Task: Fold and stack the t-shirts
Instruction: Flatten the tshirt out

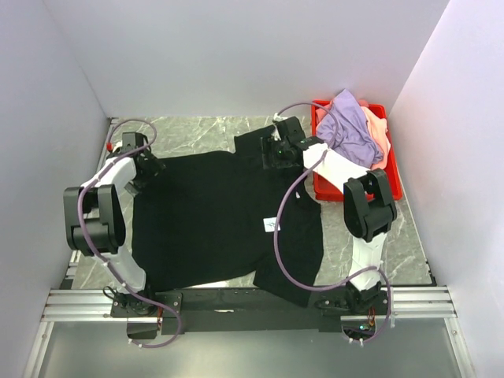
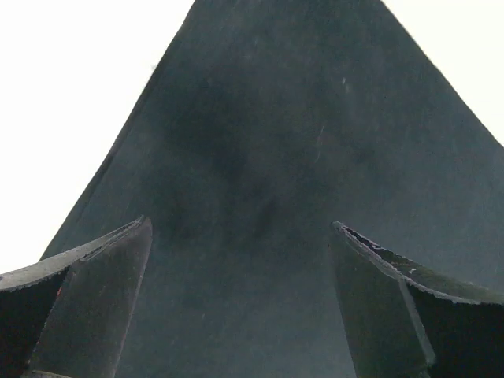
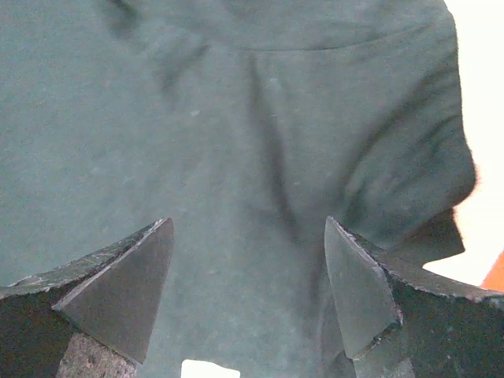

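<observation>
The large black t-shirt (image 1: 213,213) lies spread over the marble table, its small white label (image 1: 271,224) facing up. My left gripper (image 1: 150,169) is open over the shirt's far left corner; in the left wrist view (image 2: 240,224) black cloth (image 2: 276,157) fills the gap between the fingers. My right gripper (image 1: 268,150) is open over the shirt's far right part; the right wrist view (image 3: 248,220) shows wrinkled black cloth (image 3: 197,118) below the spread fingers. A lavender shirt (image 1: 350,126) and a salmon-pink shirt (image 1: 381,135) lie heaped in the red bin.
The red plastic bin (image 1: 394,179) stands at the far right of the table, next to the right arm. Grey walls close in the table on three sides. Bare marble (image 1: 197,130) shows beyond the shirt and at the right front (image 1: 402,244).
</observation>
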